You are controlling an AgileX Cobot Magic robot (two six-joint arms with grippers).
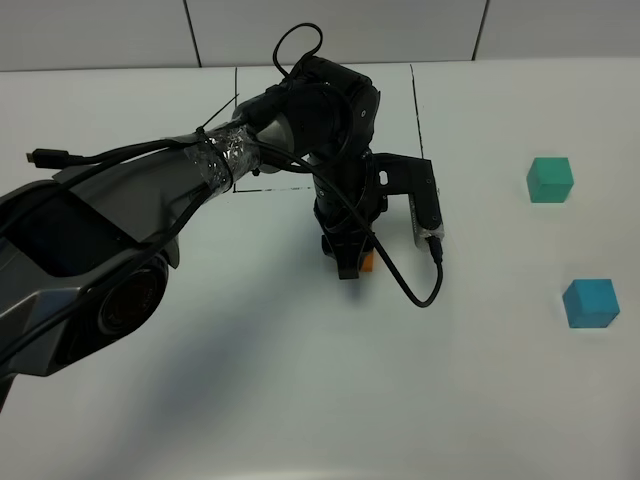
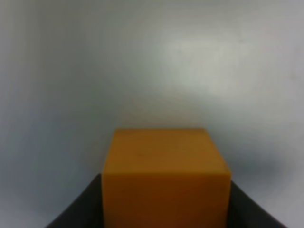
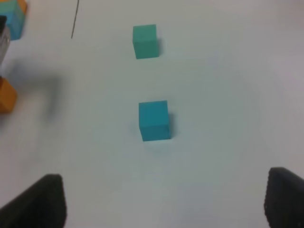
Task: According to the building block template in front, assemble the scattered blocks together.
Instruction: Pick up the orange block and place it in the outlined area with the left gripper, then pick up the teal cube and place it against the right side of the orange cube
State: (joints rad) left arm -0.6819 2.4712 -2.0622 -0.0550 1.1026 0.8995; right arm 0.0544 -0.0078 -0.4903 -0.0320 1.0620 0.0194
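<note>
A: What is under everything here?
B: A white counter (image 1: 330, 410), plain and matte. It fills most of the high view.
A: And behind it?
B: A pale grey wall (image 1: 340, 30) made of panels. Two thin dark seams (image 1: 193, 35) divide them. The wall meets the far edge of the counter.
A: How does the light fall?
B: A soft grey shadow (image 1: 240, 350) lies on the counter, in its near left part.

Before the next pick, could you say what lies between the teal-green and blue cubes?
Only bare table separates teal-green cube and blue cube; exterior high view.
</note>
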